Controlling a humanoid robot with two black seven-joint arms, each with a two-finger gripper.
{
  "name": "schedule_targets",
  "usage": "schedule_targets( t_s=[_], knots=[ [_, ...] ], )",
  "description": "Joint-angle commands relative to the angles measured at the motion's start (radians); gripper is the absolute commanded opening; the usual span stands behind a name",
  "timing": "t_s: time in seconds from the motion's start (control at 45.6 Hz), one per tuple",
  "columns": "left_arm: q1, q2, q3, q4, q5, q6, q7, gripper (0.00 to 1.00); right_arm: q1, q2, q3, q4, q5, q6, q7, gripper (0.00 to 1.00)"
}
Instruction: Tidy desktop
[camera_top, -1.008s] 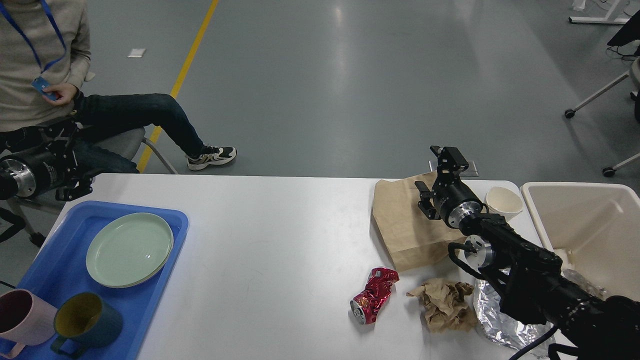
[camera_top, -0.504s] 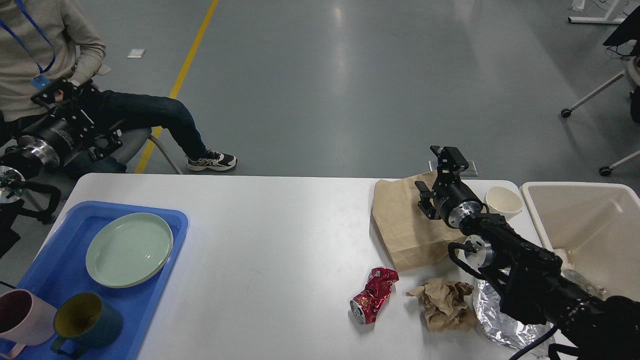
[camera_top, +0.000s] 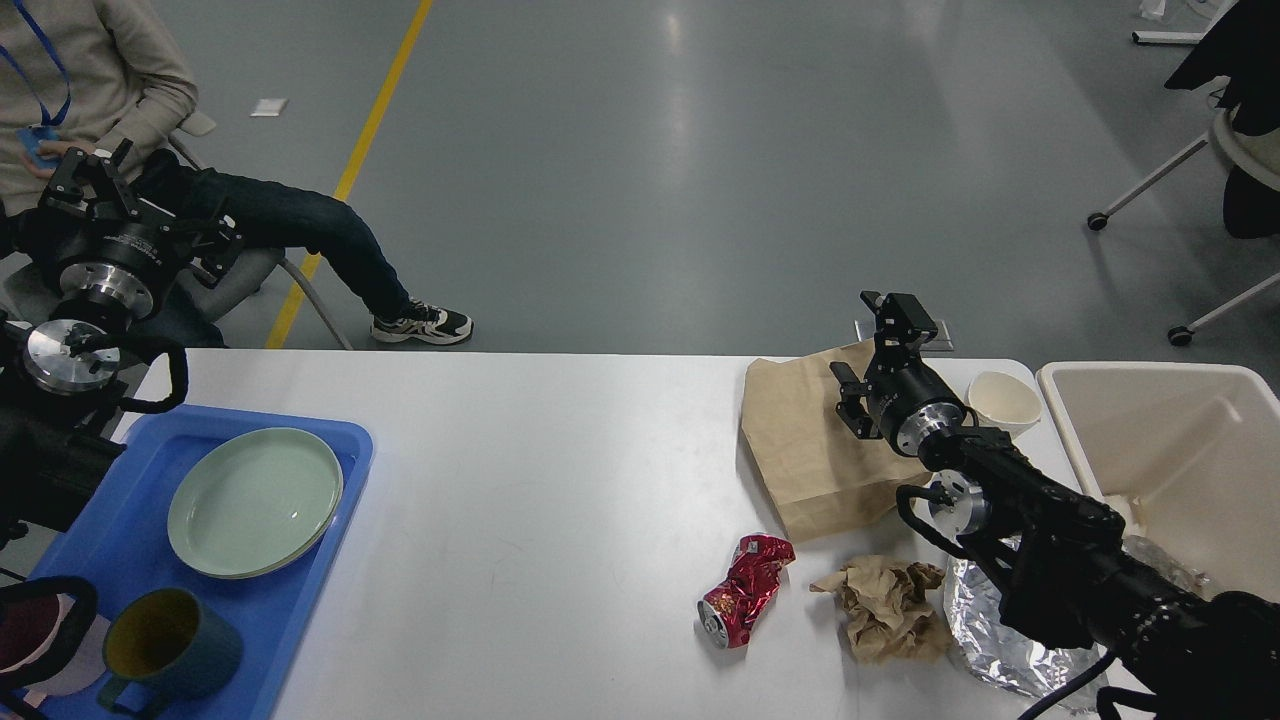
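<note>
The desktop (camera_top: 560, 480) fills the lower part of the head view, white and matte, its far edge running across the middle of the view; beyond it lies grey floor with a yellow line (camera_top: 350, 170), a seated person (camera_top: 90, 90) at upper left and office chairs at upper right.

At the left end sits one blue tray (camera_top: 330, 480) holding one pale green plate (camera_top: 255, 500) and two mugs, a dark teal one (camera_top: 165, 650) and a pink one (camera_top: 40, 650) partly hidden by the arm.

At the right end lie one brown paper bag (camera_top: 800, 440), one paper cup (camera_top: 1005, 400), one crushed red can (camera_top: 745, 590), one crumpled brown paper (camera_top: 885, 605) and one sheet of foil (camera_top: 985, 620). A cream bin (camera_top: 1180, 400) stands at the right edge.

The middle of the surface is bare between tray and litter.

The left gripper (camera_top: 85, 170) hangs past the far left corner, fingers spread, holding nothing. The right gripper (camera_top: 890, 315) hovers over the bag's far edge, empty; its finger gap cannot be told.
</note>
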Motion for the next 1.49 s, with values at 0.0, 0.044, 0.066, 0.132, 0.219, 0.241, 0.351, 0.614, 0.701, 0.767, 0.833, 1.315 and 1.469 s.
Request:
schedule_targets(
  t_s=[0.0,0.044,0.066,0.132,0.219,0.241,0.351,0.614,0.701,0.767,0.833,1.315,1.469],
  knots=[
    [0.002,-0.017,0.006,-0.001,0.002,-0.010,-0.130,0.96,0.000,0.000,0.000,0.000,0.000,0.000,-0.001,1.00],
    [0.004,-0.019,0.009,-0.001,0.002,-0.010,-0.156,0.96,0.000,0.000,0.000,0.000,0.000,0.000,-0.001,1.00],
    [0.007,-0.019,0.010,-0.001,0.004,-0.010,-0.166,0.96,0.000,0.000,0.000,0.000,0.000,0.000,0.001,1.00],
    [0.017,-0.019,0.016,-0.002,0.007,-0.012,-0.177,0.96,0.000,0.000,0.000,0.000,0.000,0.000,0.001,1.00],
    [0.031,-0.022,0.016,-0.002,0.008,-0.012,-0.177,0.96,0.000,0.000,0.000,0.000,0.000,0.000,-0.001,1.00],
    [0.040,-0.022,0.016,-0.002,0.010,-0.012,-0.177,0.96,0.000,0.000,0.000,0.000,0.000,0.000,0.001,1.00],
    [0.086,-0.062,0.018,-0.002,0.010,-0.012,-0.179,0.96,0.000,0.000,0.000,0.000,0.000,0.000,-0.001,1.00],
    [0.198,-0.135,0.055,-0.006,0.011,-0.016,-0.179,0.96,0.000,0.000,0.000,0.000,0.000,0.000,-0.001,1.00],
    [0.204,-0.134,0.055,-0.004,0.011,-0.047,-0.180,0.96,0.000,0.000,0.000,0.000,0.000,0.000,-0.001,1.00],
    [0.206,-0.132,0.053,-0.004,0.011,-0.062,-0.180,0.96,0.000,0.000,0.000,0.000,0.000,0.000,-0.001,1.00],
    [0.208,-0.132,0.055,-0.004,0.011,-0.069,-0.180,0.96,0.000,0.000,0.000,0.000,0.000,0.000,-0.001,1.00],
    [0.209,-0.134,0.050,-0.004,0.011,-0.069,-0.180,0.96,0.000,0.000,0.000,0.000,0.000,0.000,-0.001,1.00],
    [0.209,-0.134,0.050,-0.004,0.011,-0.069,-0.180,0.96,0.000,0.000,0.000,0.000,0.000,0.000,-0.001,1.00]
  ],
)
